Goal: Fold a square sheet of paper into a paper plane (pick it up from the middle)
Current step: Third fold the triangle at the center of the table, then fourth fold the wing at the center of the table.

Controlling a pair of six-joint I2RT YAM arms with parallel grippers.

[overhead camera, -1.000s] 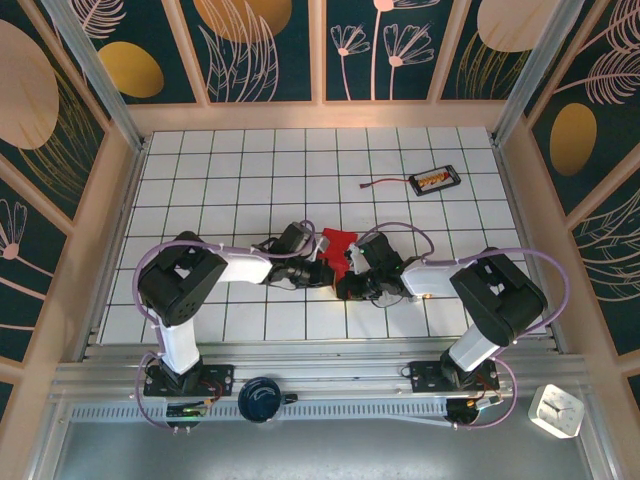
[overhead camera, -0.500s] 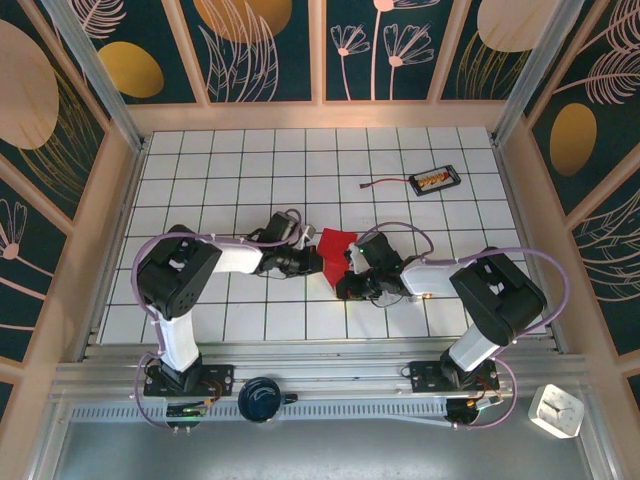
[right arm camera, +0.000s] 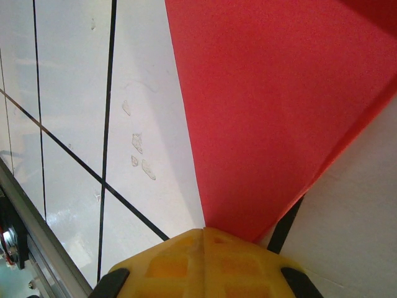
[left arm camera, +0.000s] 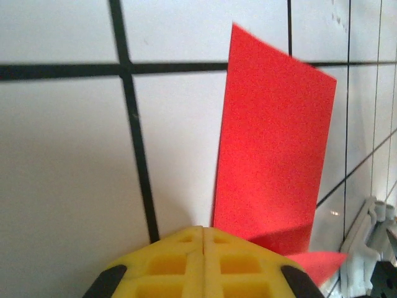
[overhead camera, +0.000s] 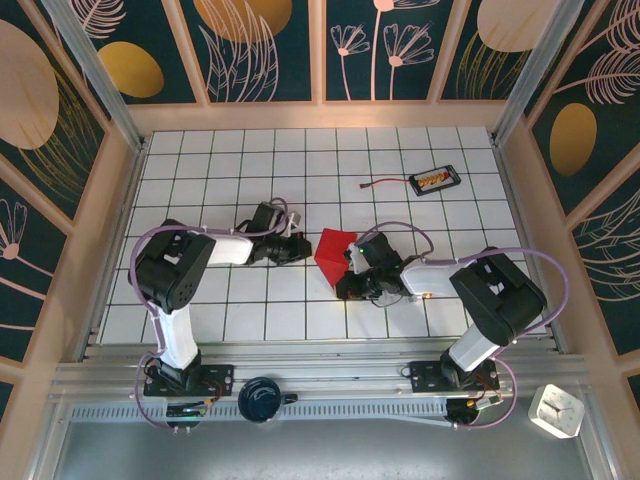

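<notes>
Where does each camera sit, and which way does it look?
Top external: above and behind, looking down at the tiled table; left arm and right arm show.
Left wrist: behind the left gripper, facing the red paper past its shut yellow fingers.
Right wrist: behind the right gripper, its fingers clamped on that paper.
Shared: the red paper.

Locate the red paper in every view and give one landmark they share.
Top external: red paper near the middle of the table.
Left wrist: red paper centre-right, past the left claw.
Right wrist: red paper upper right, narrowing into the right claw.
Shared landmark: black grid lines on the white table.
</notes>
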